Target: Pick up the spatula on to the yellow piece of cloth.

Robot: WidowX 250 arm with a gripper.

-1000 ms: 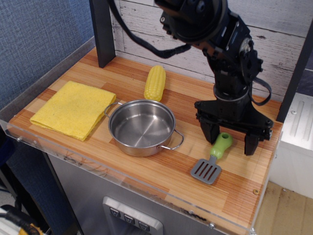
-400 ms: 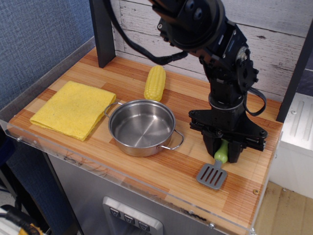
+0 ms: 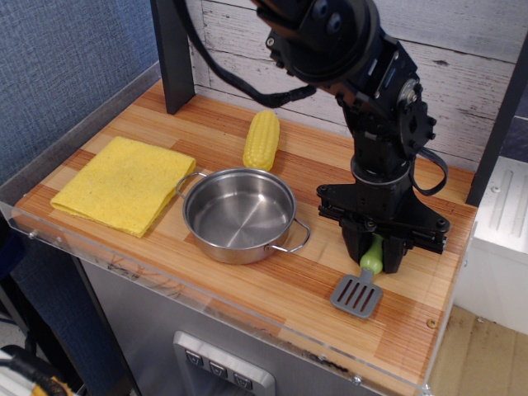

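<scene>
1. The black robot pincer (image 3: 373, 254) stands over the right end of the striped wooden worktop (image 3: 272, 289), its two fingers pressed in against the light-green handle of the small toy spatula (image 3: 363, 282).
2. The spatula's grey slotted blade points toward the worktop's front edge; whether the blade rests on the wood or hangs just above it cannot be told.
3. The flat, folded bright-yellow cloth (image 3: 124, 183) lies at the left end of the worktop, well apart from the spatula.
4. A round steel pot with two wire handles (image 3: 239, 214) sits between cloth and pincer, just beside the cloth's right corner.
5. A yellow toy corn cob (image 3: 261, 139) lies behind the pot, near the whitewashed plank wall (image 3: 462, 49).
</scene>
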